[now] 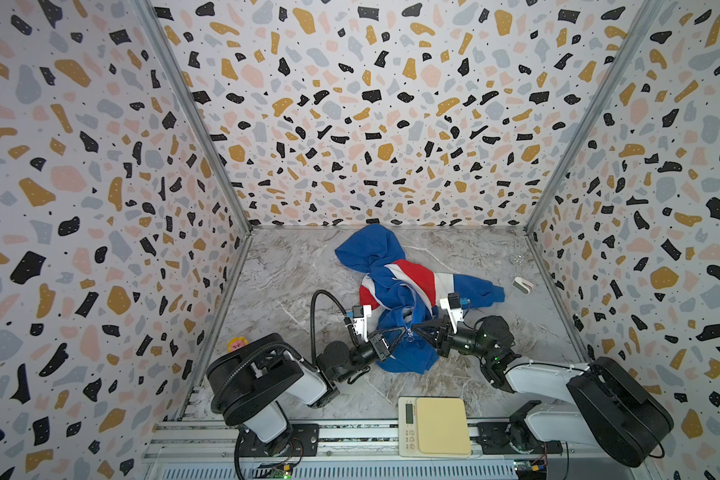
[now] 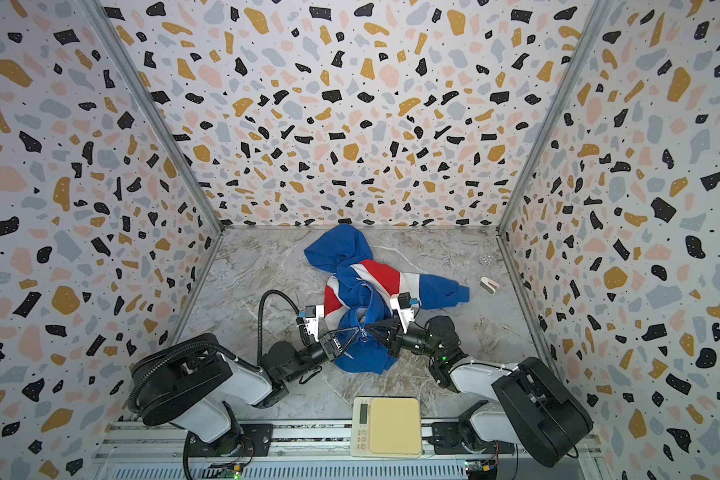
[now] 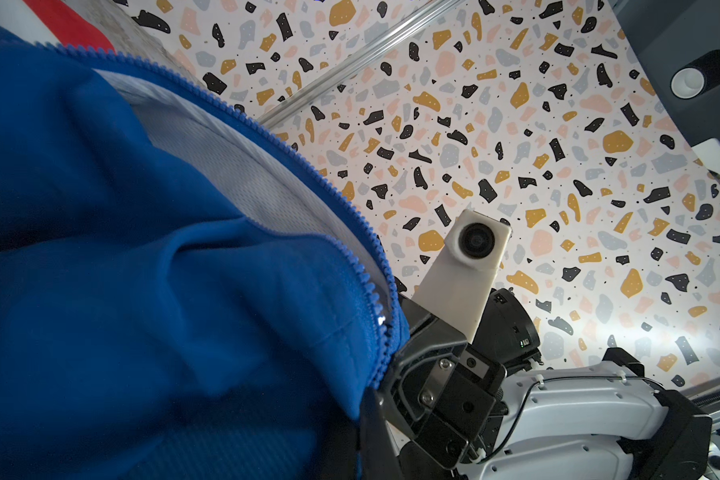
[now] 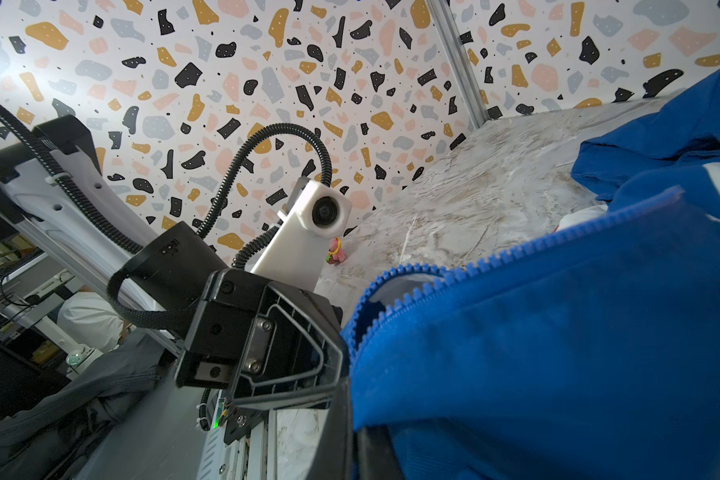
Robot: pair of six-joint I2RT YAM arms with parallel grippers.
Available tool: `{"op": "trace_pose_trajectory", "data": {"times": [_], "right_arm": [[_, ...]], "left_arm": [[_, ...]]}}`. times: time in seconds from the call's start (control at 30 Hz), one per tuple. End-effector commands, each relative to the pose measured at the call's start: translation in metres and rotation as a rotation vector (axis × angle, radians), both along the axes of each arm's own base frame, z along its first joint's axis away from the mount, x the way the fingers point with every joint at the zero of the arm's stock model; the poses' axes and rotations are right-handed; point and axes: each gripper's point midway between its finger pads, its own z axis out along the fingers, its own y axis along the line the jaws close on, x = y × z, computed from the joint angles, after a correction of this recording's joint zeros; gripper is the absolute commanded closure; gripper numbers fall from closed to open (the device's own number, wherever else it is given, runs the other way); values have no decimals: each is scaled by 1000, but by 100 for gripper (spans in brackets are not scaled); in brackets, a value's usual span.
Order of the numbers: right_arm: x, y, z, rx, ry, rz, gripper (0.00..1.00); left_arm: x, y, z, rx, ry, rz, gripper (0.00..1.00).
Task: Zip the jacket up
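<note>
Over the bench (image 1: pixel 287 270) middle, pinching the jacket (image 1: pixel 395 286) either side of its zipper pull (image 1: pixel 409 335) (left tool (image 1: pixel 402 330), right tool (image 1: pixel 417 326), both pressed together), likely to keep the teeth aligned.

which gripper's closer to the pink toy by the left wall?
Left: the left gripper pinches the jacket on the side facing the pink toy; the right gripper grips just beyond, farther off.

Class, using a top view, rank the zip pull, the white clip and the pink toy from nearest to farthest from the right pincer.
1. The zip pull: at the right pincer.
2. The white clip: far right side.
3. The pink toy: far left edge.
</note>
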Motion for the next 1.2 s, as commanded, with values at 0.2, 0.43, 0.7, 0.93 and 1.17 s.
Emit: {"op": "trace_pose_trajectory", "data": {"times": [0.2, 0.43, 0.7, 0.93, 1.17], "right_arm": [[4, 3, 19, 39, -52, -3, 100], [5, 3, 16, 35, -44, -3, 100], [6, 5, 18, 49, -38, 2, 100], [8, 7, 23, 73, -34, 11, 100], [9, 8, 30, 116, -22, 16, 100]], "left_arm": [[-11, 12, 66, -216, -185, -10, 100], [-12, 14, 67, -217, -186, -6, 100], [-12, 14, 68, -217, -188, -7, 100], [-13, 14, 63, -204, -179, -15, 100], [-13, 14, 59, -191, -173, -12, 100]]}}
